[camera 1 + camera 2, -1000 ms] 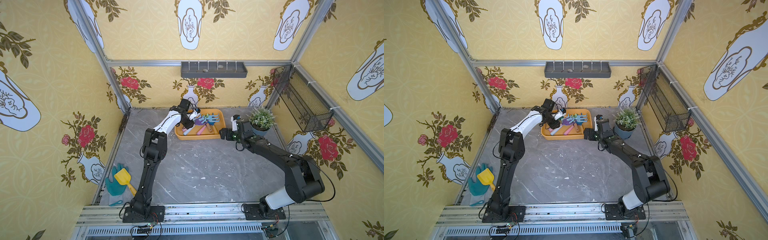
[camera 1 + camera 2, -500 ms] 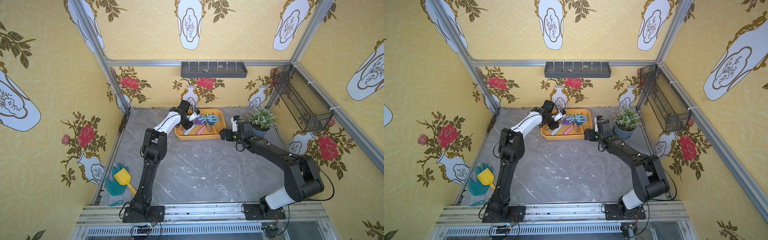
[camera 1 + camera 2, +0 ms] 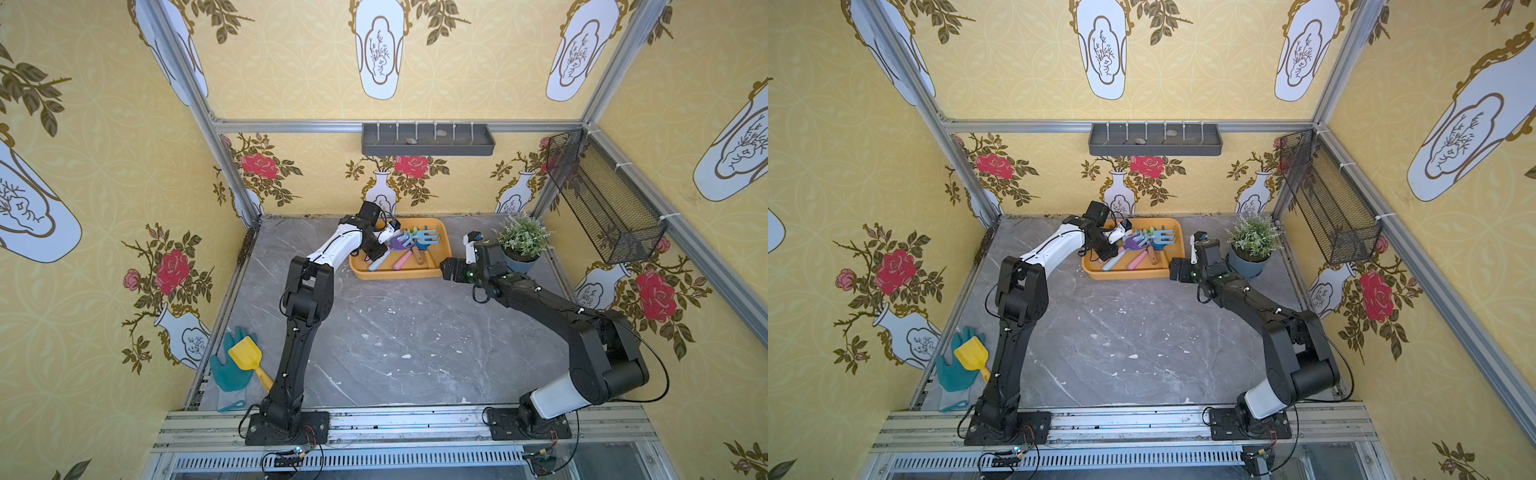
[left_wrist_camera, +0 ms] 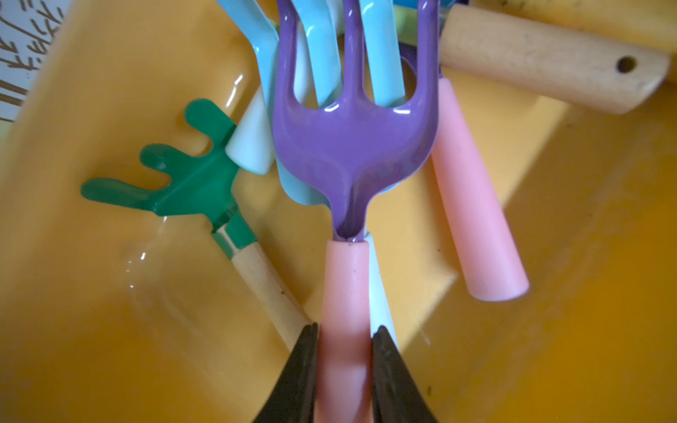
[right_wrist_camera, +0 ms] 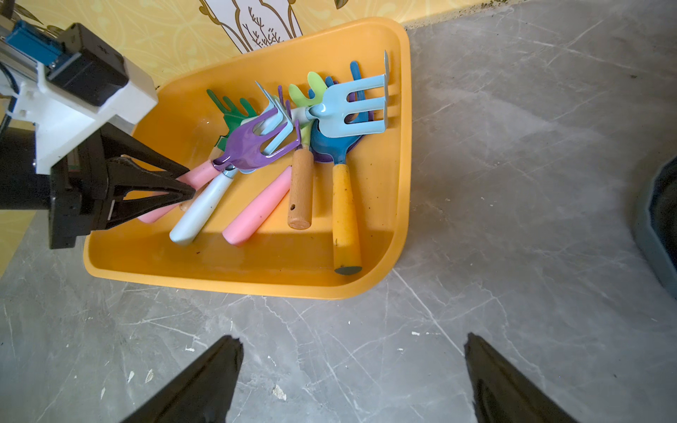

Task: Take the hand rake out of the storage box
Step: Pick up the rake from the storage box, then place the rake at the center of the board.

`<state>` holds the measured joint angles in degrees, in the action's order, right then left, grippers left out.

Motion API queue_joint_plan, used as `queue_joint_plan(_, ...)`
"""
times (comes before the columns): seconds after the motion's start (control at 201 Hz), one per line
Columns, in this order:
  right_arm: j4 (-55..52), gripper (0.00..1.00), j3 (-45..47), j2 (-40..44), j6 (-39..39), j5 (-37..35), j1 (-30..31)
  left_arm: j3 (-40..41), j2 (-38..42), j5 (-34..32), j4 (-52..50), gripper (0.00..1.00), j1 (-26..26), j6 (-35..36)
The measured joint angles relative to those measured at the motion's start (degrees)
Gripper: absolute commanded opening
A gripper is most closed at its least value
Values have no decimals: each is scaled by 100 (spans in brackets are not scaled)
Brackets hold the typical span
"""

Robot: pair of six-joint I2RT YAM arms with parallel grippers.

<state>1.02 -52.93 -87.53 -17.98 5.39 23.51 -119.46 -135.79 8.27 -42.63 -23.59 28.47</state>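
The orange-yellow storage box (image 3: 399, 275) (image 3: 1125, 275) (image 5: 256, 285) sits at the back of the table and holds several hand tools. A hand rake (image 4: 353, 146) (image 5: 252, 146) (image 3: 400, 242) with a purple head and pink handle lies on top of the pile. My left gripper (image 4: 344, 329) (image 5: 190, 183) (image 3: 379, 249) is shut on its pink handle inside the box. A green rake (image 4: 190, 175), light blue rakes (image 5: 351, 106) and a yellow-handled trowel (image 5: 344, 219) lie beside it. My right gripper (image 5: 351, 342) (image 3: 449, 268) hangs open over bare table just outside the box's right end.
A potted plant (image 3: 521, 245) stands right behind my right wrist. A grey trough (image 3: 428, 139) hangs on the back wall and a black mesh basket (image 3: 602, 199) on the right wall. A yellow scoop (image 3: 247, 357) and teal glove (image 3: 228, 376) lie at the front left.
My left gripper's jaws have closed onto the pink handle of the purple rake. The right arm has stayed where it was.
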Motion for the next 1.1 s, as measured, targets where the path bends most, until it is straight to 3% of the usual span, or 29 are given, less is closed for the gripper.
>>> queue_joint_plan(0.473, 33, 97, 66, 85, -20, 24, -26, 887, 916, 175, 660, 0, -70, -568)
queue_joint_plan(0.597, 33, 97, 109, 221, -35, 24, -28, 1318, 1526, 240, 879, 0, -87, -1080)
queue_joint_plan(0.692, 33, 97, 184, 382, -138, 24, -28, 2201, 2446, 61, 1346, 0, -197, -1770)
queue_joint_plan(0.881, 31, 97, 240, 560, -328, 15, -28, 4861, 4791, -1405, 2175, 0, -1373, -3700)
queue_joint_plan(0.99, 24, 97, 295, 667, -466, 20, -17, 5641, 5370, -2699, 1989, 0, -2326, -5014)
queue_joint_plan(1.1, -35, 97, 400, 820, -529, 4, 26, 6339, 5606, -3261, 1648, 0, -3283, -6363)
